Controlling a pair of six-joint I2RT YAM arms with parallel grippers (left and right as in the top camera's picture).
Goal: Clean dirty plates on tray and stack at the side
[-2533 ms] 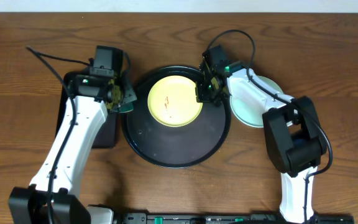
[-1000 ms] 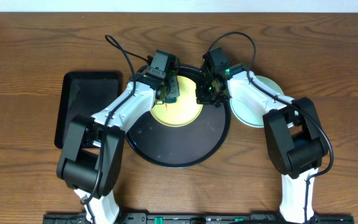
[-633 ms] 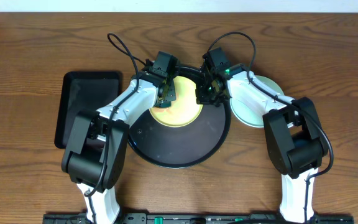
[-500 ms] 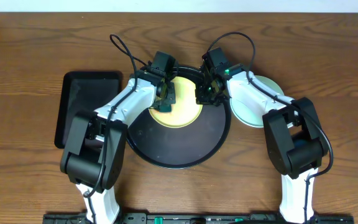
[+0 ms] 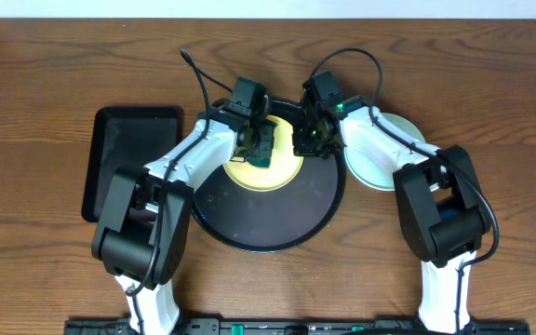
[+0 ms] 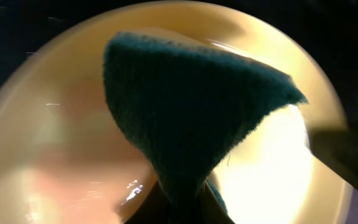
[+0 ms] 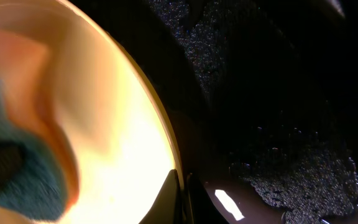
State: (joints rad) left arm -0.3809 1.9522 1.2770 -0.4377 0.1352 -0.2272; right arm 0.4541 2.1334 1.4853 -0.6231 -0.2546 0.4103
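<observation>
A pale yellow plate (image 5: 282,166) lies in the upper part of the round black tray (image 5: 249,219). My left gripper (image 5: 259,147) is shut on a teal sponge (image 5: 262,149) and presses it onto the plate's centre. In the left wrist view the sponge (image 6: 191,106) covers much of the yellow plate (image 6: 55,137). My right gripper (image 5: 303,140) is shut on the plate's right rim (image 7: 166,149); the sponge shows at that view's left edge (image 7: 17,180). Light mint plates (image 5: 380,163) lie stacked on the table right of the tray. No smears are visible.
A smaller rectangular black tray (image 5: 124,158) lies on the wooden table at the left. The tray's lower half (image 5: 268,223) holds nothing. Both arms reach over the tray's left and right edges.
The left arm carried the sponge from the rectangular tray to the yellow plate and has slid it rightward across the plate's centre. The right gripper has stayed at the plate's right rim.
</observation>
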